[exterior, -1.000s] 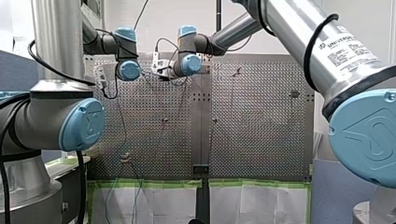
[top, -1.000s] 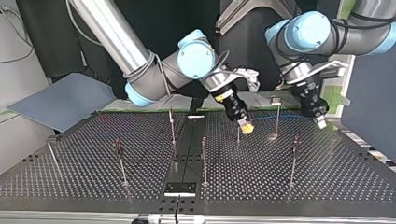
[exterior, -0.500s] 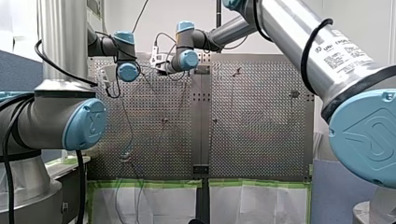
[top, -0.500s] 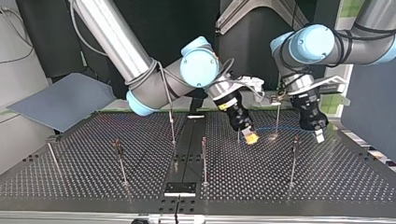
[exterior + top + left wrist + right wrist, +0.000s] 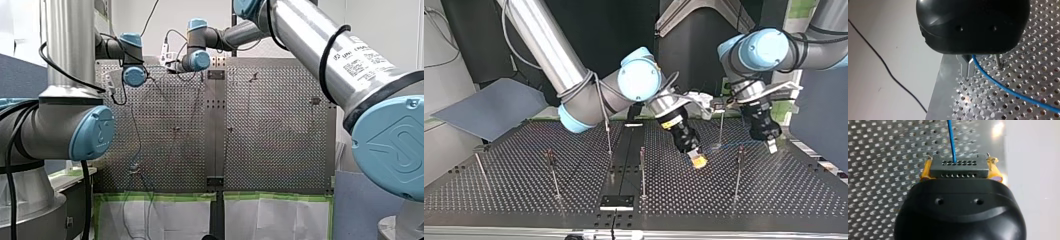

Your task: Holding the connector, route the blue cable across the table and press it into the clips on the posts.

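Thin metal posts stood across the dark perforated desk in the top view. Just beyond the nearest of them, my right gripper hung low over the desk, its yellow-padded fingers clenched on the dark connector, the blue cable running from it across the holes. Towards that view's right, my left gripper hovered near the desk's edge, its metal fingers closed on the cable. A grey panel lay tilted off the far left corner before a dark backdrop. Only the right wrist view showed the connector's rows of pin holes; the front view showed green tape edging white sheets at the desk's near edge.
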